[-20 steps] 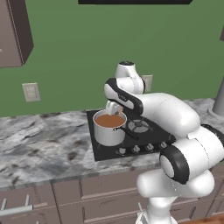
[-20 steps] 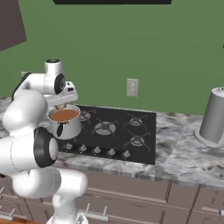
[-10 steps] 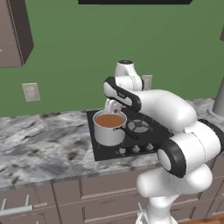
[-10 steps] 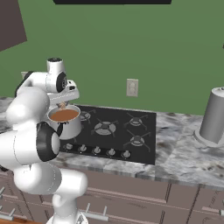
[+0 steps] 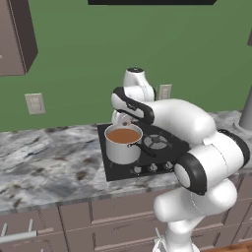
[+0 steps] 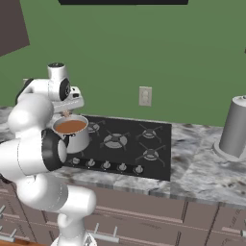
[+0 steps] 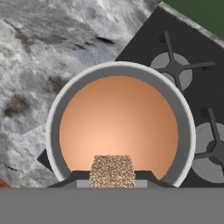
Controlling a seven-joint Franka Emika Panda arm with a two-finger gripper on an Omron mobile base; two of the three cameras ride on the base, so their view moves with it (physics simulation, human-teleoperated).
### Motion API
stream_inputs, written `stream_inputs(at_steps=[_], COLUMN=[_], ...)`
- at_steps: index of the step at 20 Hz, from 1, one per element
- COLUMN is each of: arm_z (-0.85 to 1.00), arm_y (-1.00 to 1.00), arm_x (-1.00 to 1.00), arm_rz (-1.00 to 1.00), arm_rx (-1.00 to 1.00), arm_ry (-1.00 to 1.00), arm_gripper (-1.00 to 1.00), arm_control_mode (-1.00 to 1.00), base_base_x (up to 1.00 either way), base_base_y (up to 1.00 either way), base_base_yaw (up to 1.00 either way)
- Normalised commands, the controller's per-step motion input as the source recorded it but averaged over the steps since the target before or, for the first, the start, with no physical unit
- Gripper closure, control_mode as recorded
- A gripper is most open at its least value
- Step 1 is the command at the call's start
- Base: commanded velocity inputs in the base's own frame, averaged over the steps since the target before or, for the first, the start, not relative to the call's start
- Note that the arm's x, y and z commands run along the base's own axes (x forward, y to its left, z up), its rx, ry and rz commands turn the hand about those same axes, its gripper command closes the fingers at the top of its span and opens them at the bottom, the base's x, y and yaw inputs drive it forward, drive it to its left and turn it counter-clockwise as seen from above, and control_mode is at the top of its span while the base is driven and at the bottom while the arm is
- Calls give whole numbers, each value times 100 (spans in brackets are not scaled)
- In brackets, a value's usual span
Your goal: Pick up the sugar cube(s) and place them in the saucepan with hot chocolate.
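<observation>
Sugar cube (image 7: 112,171) held over the saucepan (image 7: 56,118), ready for release.
Nearest the hand camera, the gripper (image 7: 112,178) was nearly closed, pinching the cube directly above the brown liquid, presumably so it would drop inside the rim. Beyond the saucepan lay the cooktop (image 7: 148,43). The base views added the saucepan's black handle (image 5: 142,149) and the gripper (image 6: 67,113) hovering just above the saucepan's rim.
</observation>
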Motion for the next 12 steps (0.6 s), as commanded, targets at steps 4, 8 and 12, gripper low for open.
stream_inputs(at_steps=[4,8,12], arm_z=[-5,-12,-5], arm_y=[48,-14,-25], arm_x=[7,0,0], arm_rz=[-9,0,0], arm_rx=[-1,0,1], arm_ry=[3,4,4], arm_gripper=[100,100,100], arm_control_mode=[-100,-100,-100], base_base_x=[0,0,0], base_base_y=[0,0,0], base_base_yaw=[0,0,0])
